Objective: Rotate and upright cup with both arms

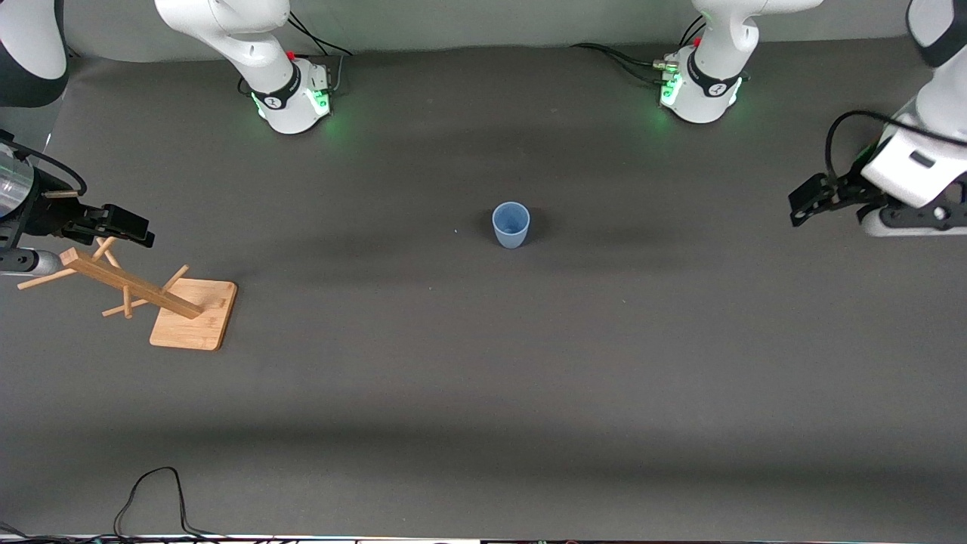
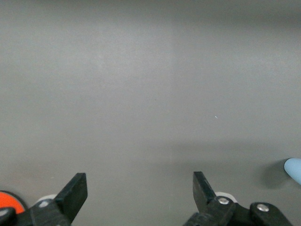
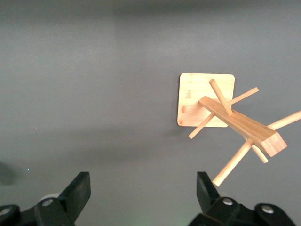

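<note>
The pale blue cup [image 1: 511, 224] stands upright, mouth up, near the middle of the dark table. A sliver of it shows at the edge of the left wrist view [image 2: 294, 169]. My left gripper [image 1: 807, 200] is open and empty, held above the table at the left arm's end, well away from the cup; in its wrist view [image 2: 139, 181] only bare table lies between the fingers. My right gripper [image 1: 127, 225] is open and empty over the wooden rack at the right arm's end; its wrist view [image 3: 141, 181] shows bare table between the fingers.
A wooden peg rack [image 1: 128, 283] on a square bamboo base [image 1: 193, 323] stands at the right arm's end, also in the right wrist view [image 3: 235, 117]. An orange-red object [image 2: 9, 200] shows at the left wrist view's edge. A black cable [image 1: 155, 499] lies by the near table edge.
</note>
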Available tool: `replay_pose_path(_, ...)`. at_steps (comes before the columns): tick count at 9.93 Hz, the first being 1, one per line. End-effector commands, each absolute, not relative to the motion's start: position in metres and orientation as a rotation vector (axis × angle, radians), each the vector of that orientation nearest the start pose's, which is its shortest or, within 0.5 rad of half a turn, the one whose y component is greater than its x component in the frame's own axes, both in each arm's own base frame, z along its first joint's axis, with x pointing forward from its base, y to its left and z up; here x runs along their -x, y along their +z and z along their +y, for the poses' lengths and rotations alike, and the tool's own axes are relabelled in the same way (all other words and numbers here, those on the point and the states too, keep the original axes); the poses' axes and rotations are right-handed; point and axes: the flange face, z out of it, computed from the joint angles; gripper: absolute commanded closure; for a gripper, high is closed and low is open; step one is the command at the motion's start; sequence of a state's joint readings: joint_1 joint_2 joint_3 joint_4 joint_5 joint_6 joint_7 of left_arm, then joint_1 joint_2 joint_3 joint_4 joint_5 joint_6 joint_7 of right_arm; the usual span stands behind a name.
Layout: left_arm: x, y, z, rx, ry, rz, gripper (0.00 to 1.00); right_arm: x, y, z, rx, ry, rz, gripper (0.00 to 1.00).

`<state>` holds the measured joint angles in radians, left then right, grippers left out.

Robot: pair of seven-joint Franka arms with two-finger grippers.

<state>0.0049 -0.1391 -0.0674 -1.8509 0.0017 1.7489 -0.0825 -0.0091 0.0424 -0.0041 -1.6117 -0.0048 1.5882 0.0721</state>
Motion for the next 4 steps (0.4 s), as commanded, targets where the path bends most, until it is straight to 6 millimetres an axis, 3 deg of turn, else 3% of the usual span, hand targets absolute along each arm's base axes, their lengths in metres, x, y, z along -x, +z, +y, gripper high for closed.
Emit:
replay_pose_path(1, -0.5121, 0.5835, -0.0209, 3.121, -0.025, 0.013, 0.0, -0.5654, 0.583, -0.0085, 3.155, 0.108, 0.103, 0.0)
replay_pose_path(4, -0.515, 0.5845, -0.0208, 3.119, -0.024, 0.047, 0.0, -0.5654, 0.583, -0.0077, 3.155, 0.108, 0.103, 0.0)
